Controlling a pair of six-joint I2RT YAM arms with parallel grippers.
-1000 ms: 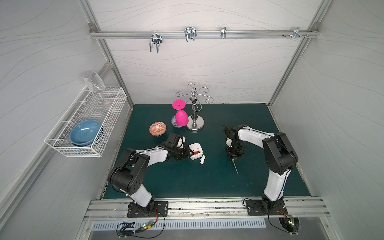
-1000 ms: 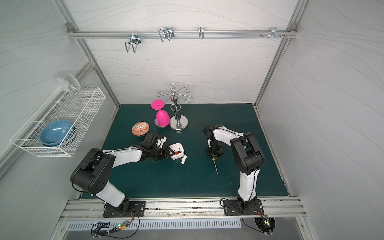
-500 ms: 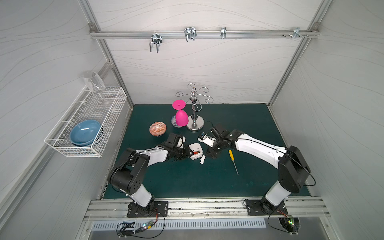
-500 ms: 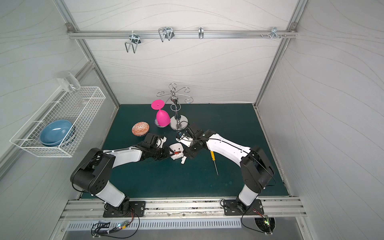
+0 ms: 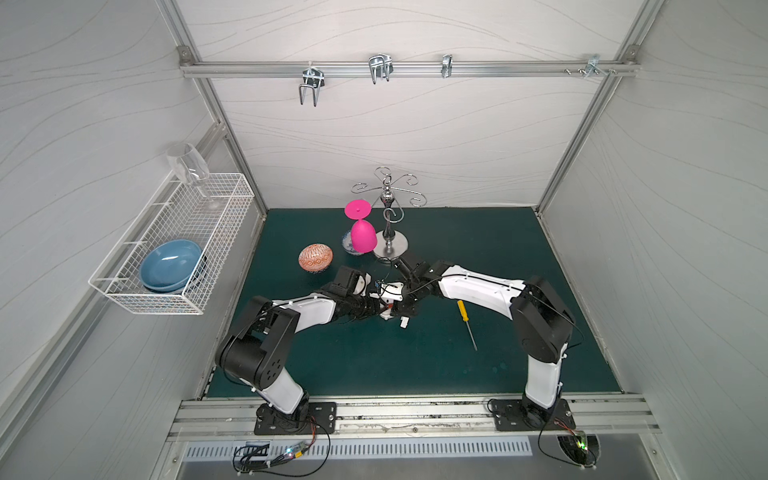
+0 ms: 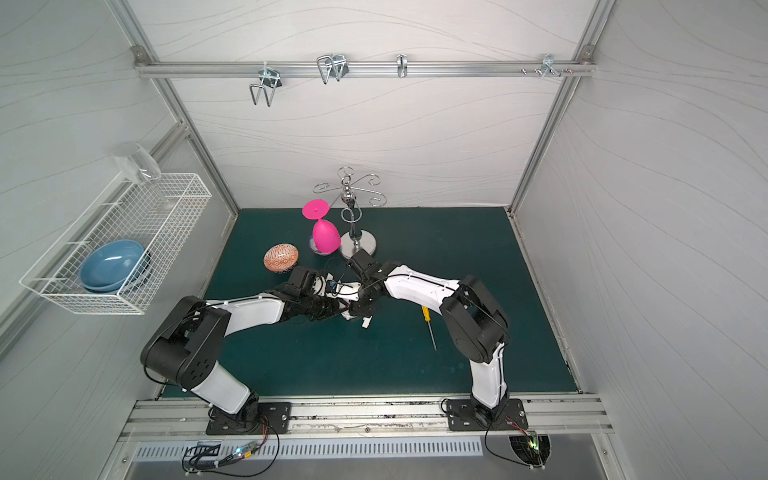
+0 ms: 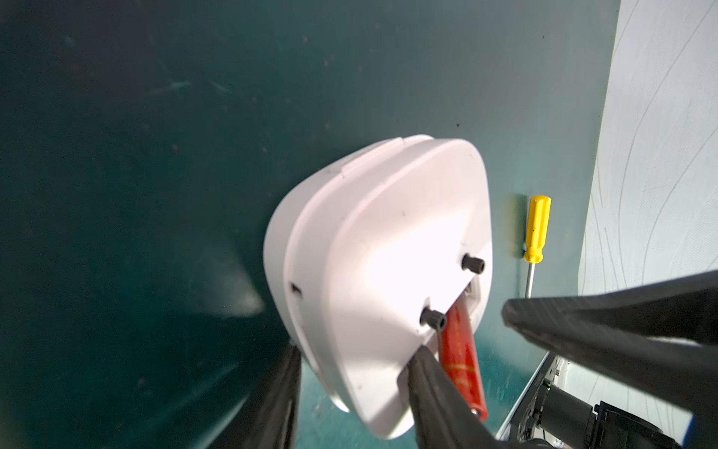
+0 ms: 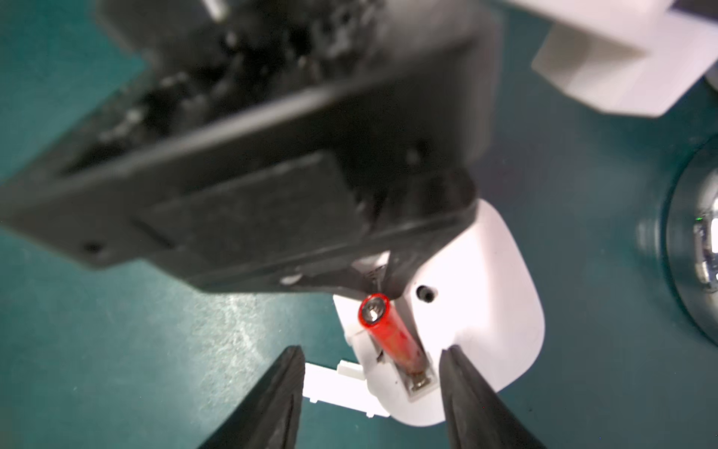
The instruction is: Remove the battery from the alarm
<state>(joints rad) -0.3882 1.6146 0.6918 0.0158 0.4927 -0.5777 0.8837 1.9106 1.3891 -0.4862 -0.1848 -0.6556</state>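
Both inward, L hand clamps alarm, R hand spread

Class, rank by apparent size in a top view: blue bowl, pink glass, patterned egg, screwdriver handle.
Blue bowl (nearer the camera)
Pink glass and patterned egg: too alike to rank
Screwdriver handle

- Back wall: white panel with faint wavy lines, as I see it in both top views.
- Side walls: the same panelling, joined by aluminium corner posts.
- Rail: aluminium, spanning the back wall and carrying metal hooks.
- Tabletop: dark green mat, evenly lit.
- Wire basket: white, fixed to the left wall.
- Base rail: aluminium, along the near edge.
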